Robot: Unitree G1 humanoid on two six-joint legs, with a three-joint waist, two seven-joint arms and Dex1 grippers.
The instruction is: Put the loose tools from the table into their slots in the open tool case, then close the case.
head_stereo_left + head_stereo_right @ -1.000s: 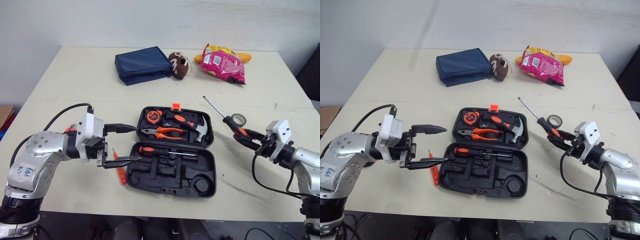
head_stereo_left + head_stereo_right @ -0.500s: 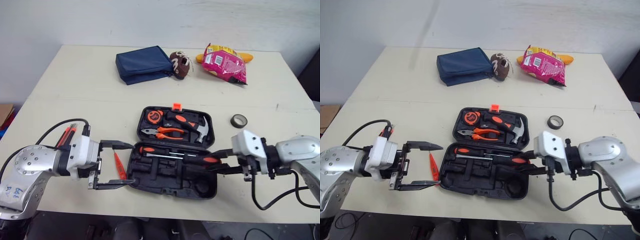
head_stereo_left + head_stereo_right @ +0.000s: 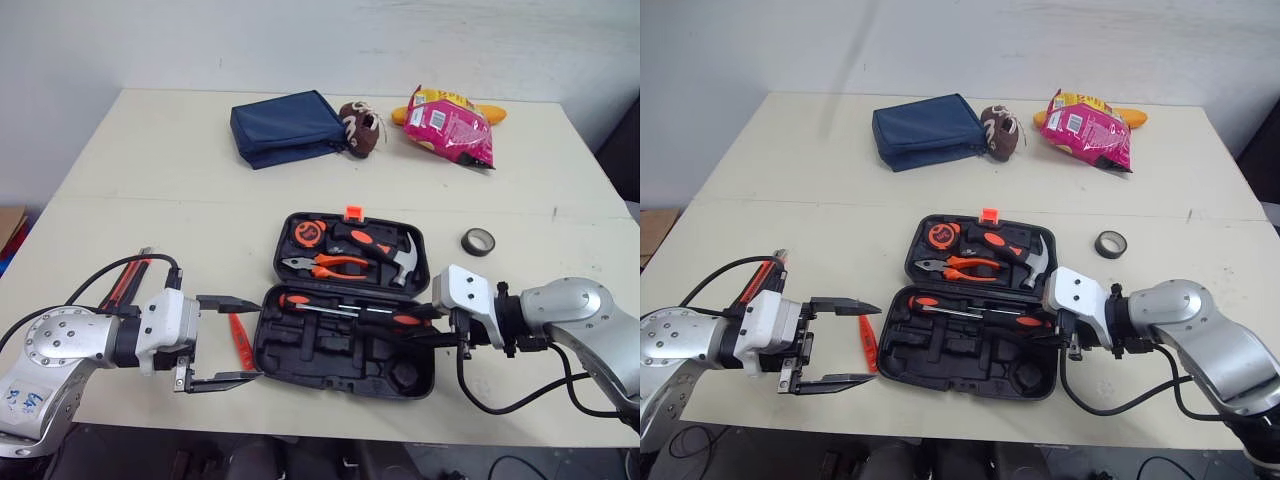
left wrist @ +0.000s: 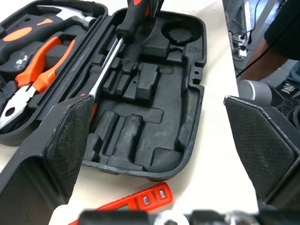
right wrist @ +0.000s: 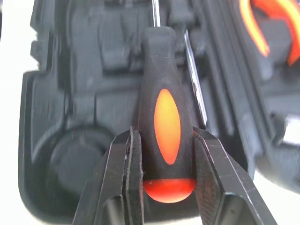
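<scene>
Screwdriver [image 5: 161,117] handle, black with an orange oval, was pinched between the fingers [image 5: 124,178] of the right gripper [image 5: 164,136], which closed on its two sides near the butt. Its long axis ran side to side along the near half of the open tool case [image 3: 330,352], with the shaft pointing toward the robot's left and the handle toward the right. Whether it sat fully in a slot could not be told. A second screwdriver [image 3: 296,299] lay just behind it, handle to the left. The left gripper [image 3: 258,338] hovered at the case's left edge, fingers spread wide and holding nothing. A small red tool [image 3: 238,332] lay on the desk [image 3: 150,200] between them. Pliers [image 3: 325,266] and hammer [image 3: 396,260] occupied the lid half.
</scene>
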